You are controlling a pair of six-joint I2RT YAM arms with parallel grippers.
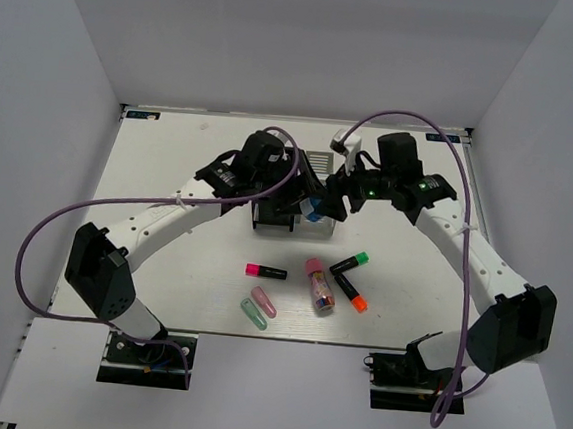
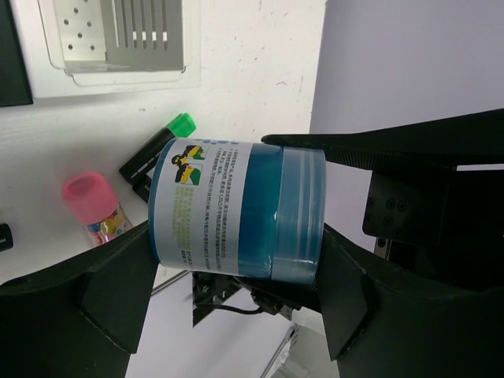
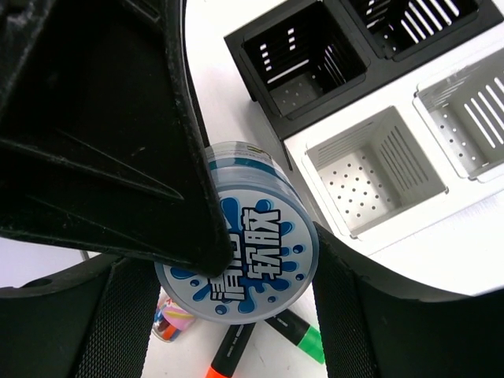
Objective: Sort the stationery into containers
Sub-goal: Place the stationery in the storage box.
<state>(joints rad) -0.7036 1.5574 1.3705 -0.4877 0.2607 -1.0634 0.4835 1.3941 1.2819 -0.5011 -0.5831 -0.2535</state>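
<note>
Between L gripper [image 2: 236, 260] fingers [image 2: 110, 291]: blue roll [image 2: 236, 209], clamped end-to-end.
R gripper [image 3: 236, 276]: pinches roll's sides.
Hidden: roll's face partly, behind L finger.

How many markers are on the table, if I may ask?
3: pink-capped marker left of the pink tube, green-capped marker and orange-capped marker right of it; others may be hidden.

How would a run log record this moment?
step: likely handover | blue roll: held by both | left gripper: shut on its ends | right gripper: shut on its sides | markers: unsorted
</note>
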